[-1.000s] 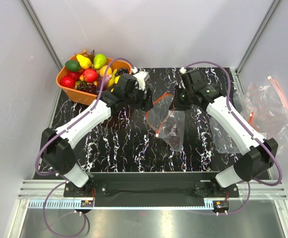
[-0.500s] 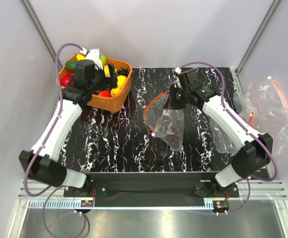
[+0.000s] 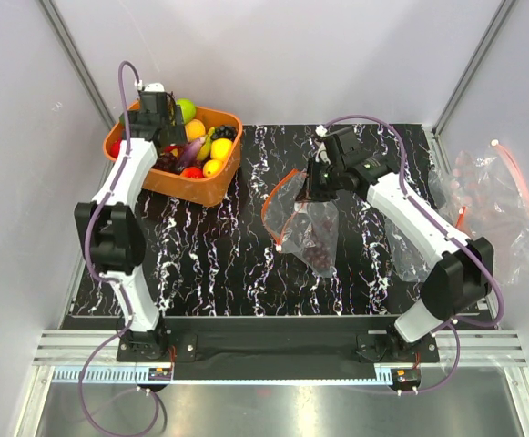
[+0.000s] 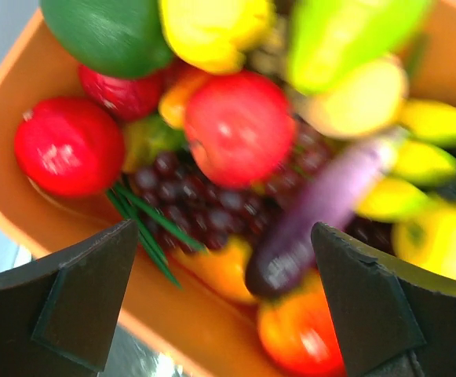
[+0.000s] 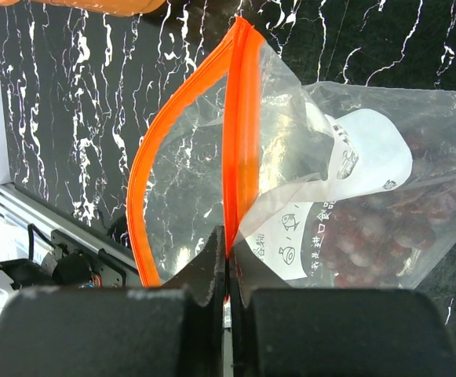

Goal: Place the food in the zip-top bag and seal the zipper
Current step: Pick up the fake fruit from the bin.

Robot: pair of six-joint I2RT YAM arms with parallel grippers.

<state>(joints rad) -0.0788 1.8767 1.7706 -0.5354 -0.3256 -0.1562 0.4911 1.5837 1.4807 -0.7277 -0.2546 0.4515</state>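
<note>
left gripper (image 4: pixel 226 263) gapes wide over fruit (image 4: pixel 239 129) in the basket (image 3: pixel 180 188) at 10 o'clock; right gripper (image 5: pixel 229 263) pinches the zipper (image 5: pixel 240 141) on the bag (image 5: pixel 290 118).

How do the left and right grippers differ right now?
The left gripper is open and empty; the right gripper is shut on the zipper. The left gripper hangs over the fruit in the orange basket; the right gripper holds the zip-top bag by its mouth. Both point downward.

The surface (image 3: pixel 209 255) lies open between the orange basket (image 3: pixel 211 189) and the zip-top bag (image 3: pixel 314 232), whose mouth gapes leftward, while heaped food (image 4: pixel 235 126) crowds the basket and crumpled spare bags (image 3: pixel 492 205) clutter the right edge.
</note>
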